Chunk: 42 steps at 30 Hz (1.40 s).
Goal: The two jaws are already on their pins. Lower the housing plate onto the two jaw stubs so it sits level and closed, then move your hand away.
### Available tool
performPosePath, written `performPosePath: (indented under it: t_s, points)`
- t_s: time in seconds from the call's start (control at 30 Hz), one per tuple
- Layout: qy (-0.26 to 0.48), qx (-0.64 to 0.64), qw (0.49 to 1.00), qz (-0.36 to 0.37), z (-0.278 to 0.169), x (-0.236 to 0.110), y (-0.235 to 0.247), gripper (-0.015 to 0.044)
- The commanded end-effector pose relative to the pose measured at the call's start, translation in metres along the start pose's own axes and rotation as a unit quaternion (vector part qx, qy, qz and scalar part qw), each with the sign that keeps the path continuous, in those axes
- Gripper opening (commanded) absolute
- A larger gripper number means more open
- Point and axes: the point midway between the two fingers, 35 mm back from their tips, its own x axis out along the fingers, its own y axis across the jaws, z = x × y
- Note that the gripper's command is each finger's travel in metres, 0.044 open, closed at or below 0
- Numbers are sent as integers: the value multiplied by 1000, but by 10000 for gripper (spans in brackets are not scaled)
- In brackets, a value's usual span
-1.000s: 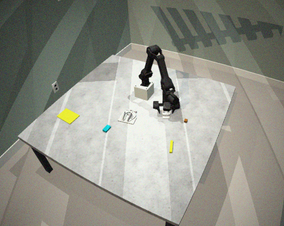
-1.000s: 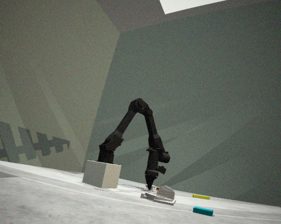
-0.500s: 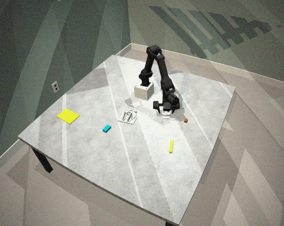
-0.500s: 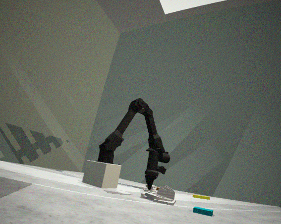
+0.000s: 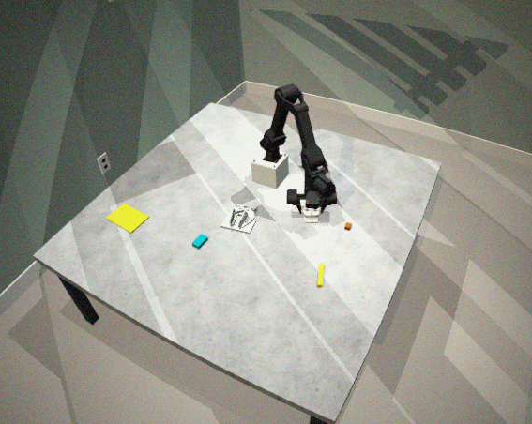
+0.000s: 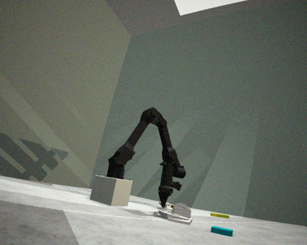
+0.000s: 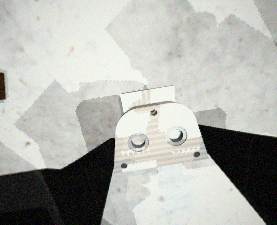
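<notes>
— How far is the work, please?

— The two jaws (image 5: 242,219) are seen standing on the white base (image 5: 228,227) (image 6: 185,222), so this part looks done. The housing plate (image 5: 311,212) (image 6: 168,205) (image 7: 155,130) is not on them. From above, it is at about nine-to-three distance: base at nine o'clock, plate well apart at three.

— And the fingers (image 5: 293,197) (image 6: 163,199), are they grasping it?

— They stand wide, one at each side of the plate, very near its edges. Whether they already press it or are still released, I cannot tell.

— Then what is left?

— In my judgement, almost everything: a firm grasp, the lifting, the carrying toward nine o'clock, the level lowering onto the two stubs, and finally the moving away. The robot seems only at the picking step.
</notes>
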Motion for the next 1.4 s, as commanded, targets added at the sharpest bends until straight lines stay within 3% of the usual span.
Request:
performPosePath:
  t_s: [0.0, 0.3, 1.03, 1.37]
  points:
    - [0, 0, 1000, 0, 0, 0, 0, 351]
    - [0, 0, 1000, 0, 0, -2, 0, 351]
    - [1, 1, 1000, 2, 0, -71, 1, 351]
    - [1, 1, 1000, 2, 0, -73, 1, 351]
